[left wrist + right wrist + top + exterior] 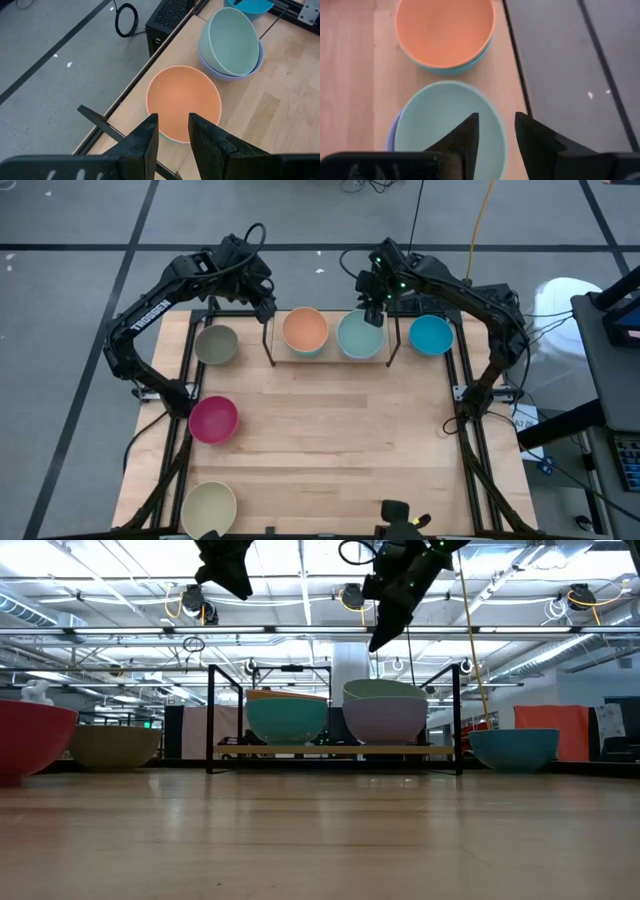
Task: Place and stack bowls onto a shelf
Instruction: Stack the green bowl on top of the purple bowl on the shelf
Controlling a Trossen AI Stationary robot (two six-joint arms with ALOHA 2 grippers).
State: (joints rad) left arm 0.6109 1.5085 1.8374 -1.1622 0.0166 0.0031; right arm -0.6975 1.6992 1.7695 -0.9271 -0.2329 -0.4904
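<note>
Orange on cyan: orange bowl (305,330) nested in a cyan bowl (286,720) on the left half of the shelf (335,751) — nesting lets a rack two bowls wide take more than two.
Pale green on lavender: pale green bowl (361,334) sits tilted inside the lavender bowl (385,720) on the shelf's right half; it looks freshly dropped rather than settled flat.
Right gripper (373,308): above the far rim of the pale green bowl, fingers apart, nothing between them — they are closing now at the rim where a bowl is easiest to pinch.
Left gripper (262,298): hangs above the shelf's left frame, fingers apart and empty, clear of the right arm's work.
Waiting bowls, left side: olive-grey bowl (216,344) just left of the shelf, magenta bowl (213,419) nearer, cream bowl (208,506) at the near left corner — all within the left arm's side.
Waiting bowl, right side: blue bowl (431,334) just right of the shelf, handy for the right arm.
Progress: four bowls shelved in two stacks, four on the table (340,440); about half done, I judge.
Risk: the tilted pale green bowl may rock when the next one lands on it.
</note>
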